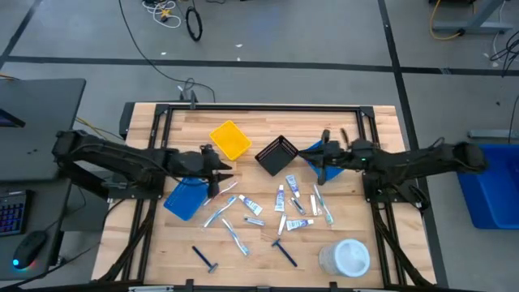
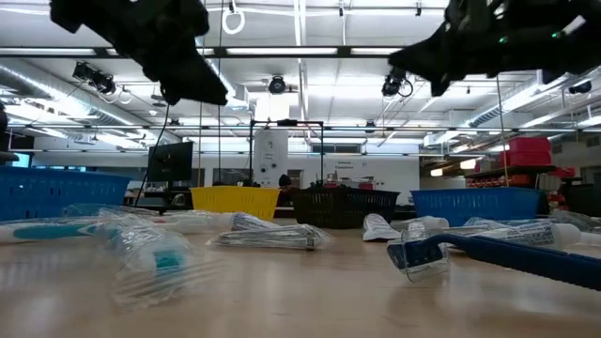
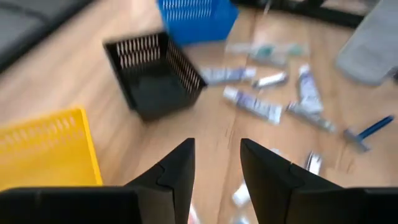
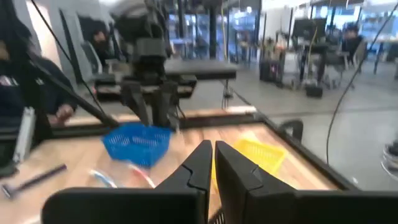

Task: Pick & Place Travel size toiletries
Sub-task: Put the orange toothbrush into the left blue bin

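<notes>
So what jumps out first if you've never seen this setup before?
Probably the scatter of small tubes, toothbrushes and blue razors across the wooden table's middle and front. Behind them stand a yellow bin and a black bin, with two dark arms reaching in from either side, the left tool open and the right tool shut.

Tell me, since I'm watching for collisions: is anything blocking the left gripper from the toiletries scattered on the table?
Nothing visible does. The left gripper hangs open above bare wood, beside the blue bin; the nearest toiletries lie just past it. The black bin and yellow bin sit off to the side.
</notes>
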Robot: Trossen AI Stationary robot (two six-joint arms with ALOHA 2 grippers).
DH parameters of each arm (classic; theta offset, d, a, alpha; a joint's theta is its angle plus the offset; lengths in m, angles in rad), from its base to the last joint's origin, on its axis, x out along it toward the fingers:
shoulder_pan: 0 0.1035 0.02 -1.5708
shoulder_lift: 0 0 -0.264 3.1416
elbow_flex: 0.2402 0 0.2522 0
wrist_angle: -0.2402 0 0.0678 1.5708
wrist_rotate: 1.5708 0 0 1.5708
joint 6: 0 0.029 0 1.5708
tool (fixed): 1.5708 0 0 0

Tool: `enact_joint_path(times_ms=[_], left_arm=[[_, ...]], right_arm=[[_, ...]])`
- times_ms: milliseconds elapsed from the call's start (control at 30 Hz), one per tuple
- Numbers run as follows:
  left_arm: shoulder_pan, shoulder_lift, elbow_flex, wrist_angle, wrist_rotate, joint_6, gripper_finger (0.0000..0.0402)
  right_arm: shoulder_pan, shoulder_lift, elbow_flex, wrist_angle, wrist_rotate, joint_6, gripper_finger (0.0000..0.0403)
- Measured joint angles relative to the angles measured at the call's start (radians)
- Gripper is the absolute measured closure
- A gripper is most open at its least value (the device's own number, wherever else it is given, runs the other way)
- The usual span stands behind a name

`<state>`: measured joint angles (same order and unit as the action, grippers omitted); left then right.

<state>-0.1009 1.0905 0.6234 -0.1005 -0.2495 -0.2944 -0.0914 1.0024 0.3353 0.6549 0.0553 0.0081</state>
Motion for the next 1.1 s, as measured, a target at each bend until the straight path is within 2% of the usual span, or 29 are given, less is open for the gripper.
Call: enact_joint_path(times_ms=[133,300,367,600,700,867,1000,1100], left_arm=[[0.0,0.1,0.028,-0.058,0.007,-0.061,0.0264],[0.0,0.204,0.028,-0.109,0.042,-0.14,0.0264],[0.0,0.236,0.028,-0.134,0.042,-0.153,0.0264],[0.0,0.333,0.028,-0.153,0.047,-0.223,0.0264],[0.0,0.374,0.028,-0.153,0.099,-0.225,0.0264],[0.0,0.413,0.029,-0.155,0.118,-0.191,0.0271],[0.0,0.439,0.036,-0.142,0.129,-0.162,0.0288],[0.001,0.466,0.041,-0.134,0.15,-0.153,0.0318]], right_arm=[[0.0,0.07,0.004,0.011,0.103,-0.056,0.0373],[0.0,0.08,0.004,0.017,0.332,-0.088,0.0374],[0.0,0.079,0.004,0.022,0.392,-0.082,0.0373],[0.0,0.079,0.004,0.023,0.386,-0.078,0.0374],[0.0,0.079,0.004,0.019,0.386,-0.108,0.0374],[-0.002,0.079,0.004,0.015,0.315,-0.131,0.0371],[-0.003,0.082,0.004,0.016,0.308,-0.137,0.035],[-0.013,0.092,0.005,0.015,0.292,-0.12,0.0321]])
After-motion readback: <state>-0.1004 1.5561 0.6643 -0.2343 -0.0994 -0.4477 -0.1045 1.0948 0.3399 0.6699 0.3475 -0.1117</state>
